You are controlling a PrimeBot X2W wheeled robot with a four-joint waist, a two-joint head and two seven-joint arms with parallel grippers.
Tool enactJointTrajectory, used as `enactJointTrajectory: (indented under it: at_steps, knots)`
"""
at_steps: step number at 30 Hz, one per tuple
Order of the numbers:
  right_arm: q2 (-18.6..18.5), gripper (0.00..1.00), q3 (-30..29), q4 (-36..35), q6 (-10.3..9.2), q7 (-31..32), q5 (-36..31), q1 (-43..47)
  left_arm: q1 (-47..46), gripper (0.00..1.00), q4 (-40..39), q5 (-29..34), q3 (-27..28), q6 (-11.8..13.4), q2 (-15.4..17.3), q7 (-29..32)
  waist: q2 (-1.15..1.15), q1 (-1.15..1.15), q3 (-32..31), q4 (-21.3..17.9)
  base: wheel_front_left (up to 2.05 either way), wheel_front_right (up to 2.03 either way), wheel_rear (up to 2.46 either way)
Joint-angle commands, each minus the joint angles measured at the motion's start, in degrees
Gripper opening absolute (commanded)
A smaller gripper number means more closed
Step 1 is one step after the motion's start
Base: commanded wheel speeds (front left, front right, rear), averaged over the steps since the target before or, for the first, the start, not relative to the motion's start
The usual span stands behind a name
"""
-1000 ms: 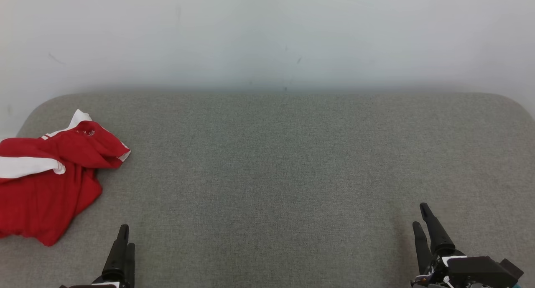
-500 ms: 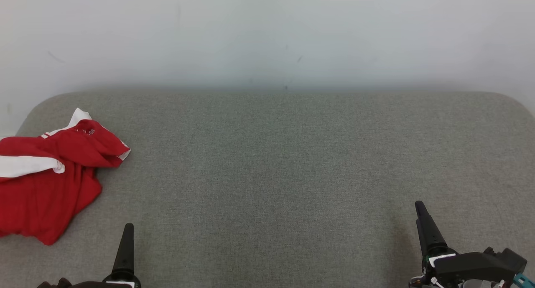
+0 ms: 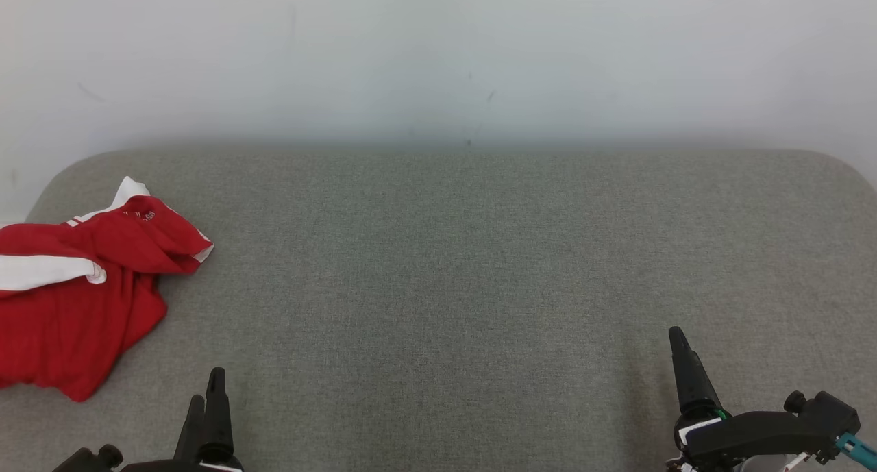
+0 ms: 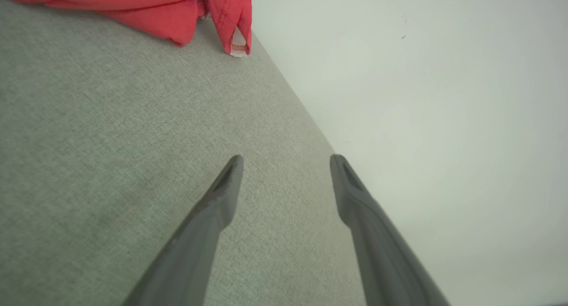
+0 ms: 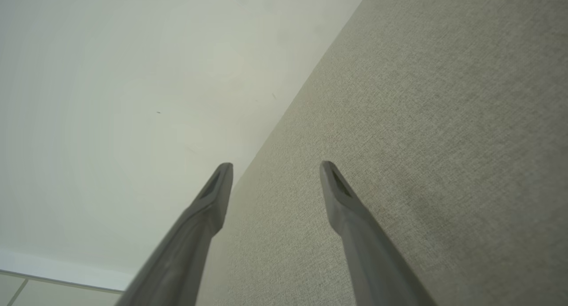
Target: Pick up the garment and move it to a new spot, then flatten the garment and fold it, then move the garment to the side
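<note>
The garment [image 3: 75,301], red with white bands, lies crumpled on the grey counter [image 3: 438,266], ahead of the left jaws and out to their left, apart from them and well apart from the right jaws. Its heap runs slantwise, from a near corner beside the left jaws' line away to a white-edged end that points toward the side of the right jaws. In the left wrist view the garment [image 4: 146,4] lies beyond the fingertips. Both pairs of jaws stand wide apart over bare counter, holding nothing.
</note>
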Motion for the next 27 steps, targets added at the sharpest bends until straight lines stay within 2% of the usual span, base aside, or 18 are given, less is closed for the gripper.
enactJointTrajectory:
  at_steps: [1,18,27]
  knots:
    - [-0.46,1.0,0.32,-0.97,-0.03,-0.78,-2.64,-0.64,-0.3,1.0,-0.73,3.06,-0.2,0.23,0.35,-0.7,0.0,0.0,0.03,-0.02,0.0,0.0,0.0]
    - [-0.21,1.0,0.24,0.3,-0.04,-4.0,-18.46,-0.22,0.52,1.0,-0.68,19.85,-1.65,2.72,0.44,-3.97,0.0,0.0,0.2,-0.36,0.0,0.0,0.0]
    - [-0.19,1.0,0.42,0.78,-0.05,-5.29,-24.48,-0.16,0.97,1.0,-0.58,25.81,-2.15,3.72,0.54,-5.26,0.0,0.0,0.35,-0.52,0.0,0.0,0.0]
